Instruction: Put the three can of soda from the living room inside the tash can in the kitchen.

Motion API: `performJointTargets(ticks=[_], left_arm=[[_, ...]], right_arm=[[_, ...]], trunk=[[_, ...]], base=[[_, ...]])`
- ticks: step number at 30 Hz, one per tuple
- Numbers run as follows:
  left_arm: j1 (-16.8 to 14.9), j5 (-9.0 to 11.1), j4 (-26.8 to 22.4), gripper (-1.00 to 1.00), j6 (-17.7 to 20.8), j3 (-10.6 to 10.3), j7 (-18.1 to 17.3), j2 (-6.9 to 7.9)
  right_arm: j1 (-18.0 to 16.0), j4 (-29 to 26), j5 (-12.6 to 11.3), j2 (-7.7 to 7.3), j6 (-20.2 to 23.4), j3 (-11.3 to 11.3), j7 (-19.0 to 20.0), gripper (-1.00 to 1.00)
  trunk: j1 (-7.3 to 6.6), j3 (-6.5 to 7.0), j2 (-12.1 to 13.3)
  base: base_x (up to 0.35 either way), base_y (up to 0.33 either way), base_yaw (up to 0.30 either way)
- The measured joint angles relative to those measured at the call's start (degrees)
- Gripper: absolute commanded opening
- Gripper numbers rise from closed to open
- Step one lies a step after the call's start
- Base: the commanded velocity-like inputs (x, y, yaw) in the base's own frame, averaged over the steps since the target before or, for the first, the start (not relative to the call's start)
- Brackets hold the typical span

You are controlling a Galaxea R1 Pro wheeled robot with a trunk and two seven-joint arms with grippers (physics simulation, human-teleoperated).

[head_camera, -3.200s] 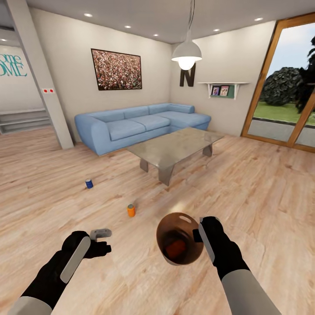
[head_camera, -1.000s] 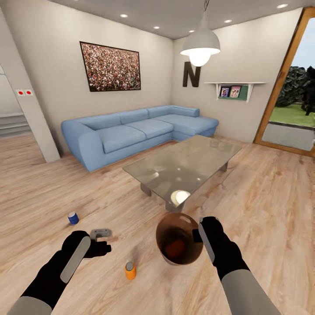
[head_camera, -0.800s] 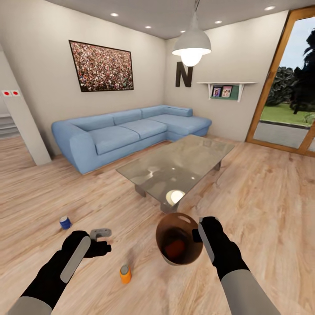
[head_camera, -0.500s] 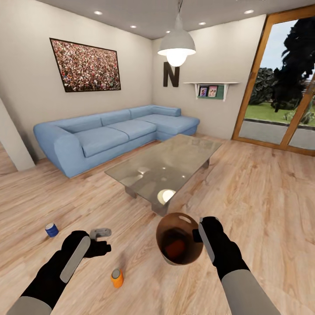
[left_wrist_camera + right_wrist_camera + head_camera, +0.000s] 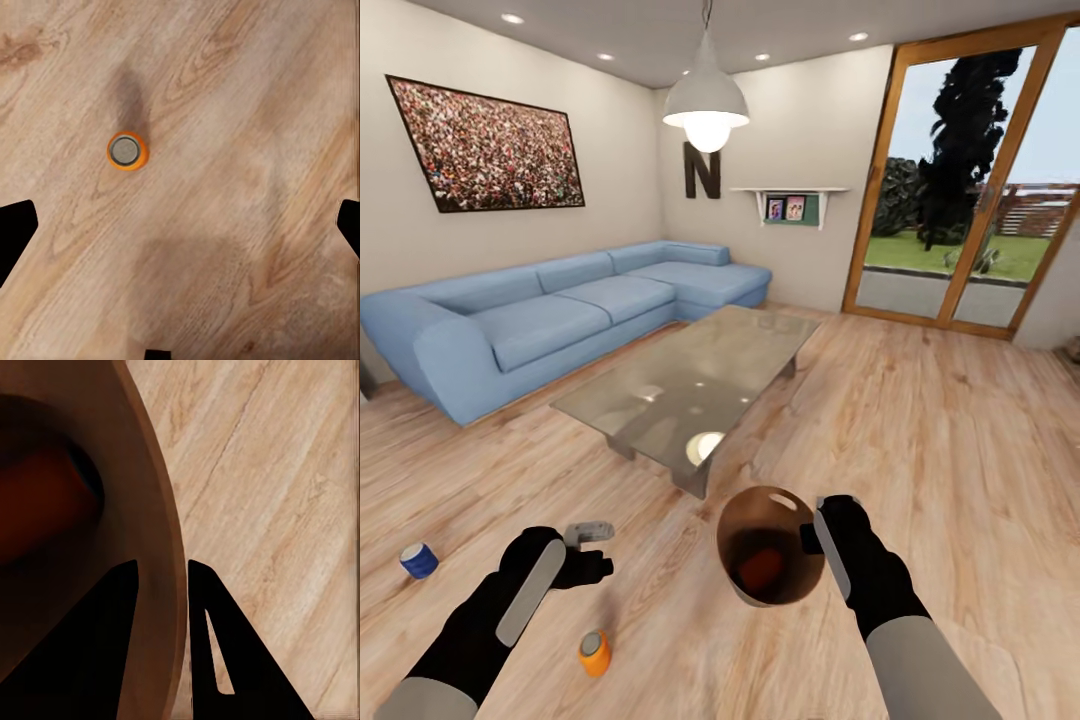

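I've got the trash can (image 5: 770, 545) carried in the right gripper (image 5: 822, 540), jaws pinched on its rim wall, one finger inside and one outside (clear in the right wrist view, rim (image 5: 161, 547) between the two dark fingers). An orange can (image 5: 760, 568) already lies in the bottom of it. My left gripper (image 5: 588, 534) is spread wide and has nothing in it, hanging above the floor.

Next target, I judge, is the orange soda can (image 5: 595, 654) standing on the wood floor (image 5: 920, 450) just to the right of my left forearm; in the left wrist view it sits off-centre between the finger tips (image 5: 15, 232), silvery top (image 5: 125, 151) facing the camera. To do this well I'd centre the wrist over the can first, then drop straight down and close across its round body, not the lid, keeping the bin level so the can inside stays put.

Orientation: this can is upright, long axis vertical, top up. The blue soda can (image 5: 418, 560) sits further left on the floor, well apart, also upright as far as I can tell. Sofa (image 5: 560, 310) and glass table (image 5: 690, 380) lie beyond.
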Motion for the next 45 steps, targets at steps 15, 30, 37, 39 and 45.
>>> performJointTargets(ticks=[15,30,37,39,45], left_arm=[[0.0,0.0,0.0,1.00,0.0,-0.1,0.0,-0.16],[0.0,0.1,0.0,1.00,0.0,0.0,0.0,-0.09],[0.0,0.1,0.0,1.00,0.0,0.0,0.0,-0.08],[0.0,0.1,0.0,1.00,0.0,0.0,0.0,-0.08],[0.0,0.1,0.0,1.00,0.0,0.0,0.0,-0.08]], right_arm=[[0.1,0.0,0.4,-0.03,0.0,0.4,0.0,-1.00],[0.1,0.0,0.6,-0.05,0.0,0.5,0.0,-1.00],[0.1,0.0,0.2,-0.04,0.0,0.5,0.0,-1.00],[0.1,0.0,0.5,-0.07,0.0,0.5,0.0,-1.00],[0.1,0.0,-0.4,-0.09,0.0,0.4,0.0,-1.00]], trunk=[[0.00,0.00,0.0],[0.00,-0.04,0.0],[0.00,-0.25,0.0],[0.00,-0.34,0.0],[0.00,-0.63,0.0]], base=[[0.000,0.000,-0.022],[0.000,0.009,0.033],[0.000,0.115,0.178],[0.000,0.220,0.211],[0.068,0.258,0.204]])
